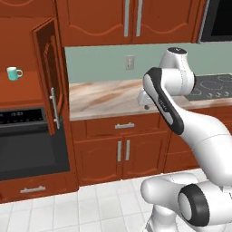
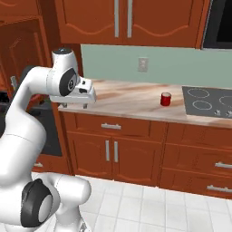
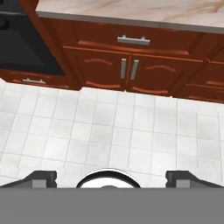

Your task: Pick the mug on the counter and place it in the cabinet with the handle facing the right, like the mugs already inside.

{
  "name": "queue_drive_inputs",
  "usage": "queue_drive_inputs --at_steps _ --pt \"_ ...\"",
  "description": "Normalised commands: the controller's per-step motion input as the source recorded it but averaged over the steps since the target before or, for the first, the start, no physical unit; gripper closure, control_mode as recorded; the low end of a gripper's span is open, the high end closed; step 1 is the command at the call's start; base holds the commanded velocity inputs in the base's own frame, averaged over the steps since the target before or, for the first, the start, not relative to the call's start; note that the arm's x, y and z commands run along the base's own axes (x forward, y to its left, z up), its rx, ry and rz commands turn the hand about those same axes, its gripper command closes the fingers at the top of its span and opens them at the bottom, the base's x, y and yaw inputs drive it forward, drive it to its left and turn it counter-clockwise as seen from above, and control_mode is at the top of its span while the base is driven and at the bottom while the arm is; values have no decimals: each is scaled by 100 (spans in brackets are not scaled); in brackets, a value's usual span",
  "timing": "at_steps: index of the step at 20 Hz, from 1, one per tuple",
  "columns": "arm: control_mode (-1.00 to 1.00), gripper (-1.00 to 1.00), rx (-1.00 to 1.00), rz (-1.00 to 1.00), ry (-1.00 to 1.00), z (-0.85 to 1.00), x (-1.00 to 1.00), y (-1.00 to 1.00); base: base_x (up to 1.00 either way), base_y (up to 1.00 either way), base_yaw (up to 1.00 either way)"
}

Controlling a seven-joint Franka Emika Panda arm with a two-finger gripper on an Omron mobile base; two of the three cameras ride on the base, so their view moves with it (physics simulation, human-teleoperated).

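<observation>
red mug on counter (upright)

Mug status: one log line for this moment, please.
mug: on counter, untouched | end effector: open, empty, away from mug | cabinet: open

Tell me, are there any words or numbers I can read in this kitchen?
None can be read.
Oven panel: tiny pale marks, too blurred to read.
Red mug, teal mug, counter: no lettering visible.
</observation>
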Motion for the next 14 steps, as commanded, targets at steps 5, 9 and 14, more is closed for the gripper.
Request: queue_drive_inputs --at_steps 5,9,14 --pt "100 -100 0 0 0 0 0 0 0 -67 0" --pt "100 -100 0 0 0 0 0 0 0 -65 0" --pt "100 -100 0 0 0 0 0 0 0 -62 0"
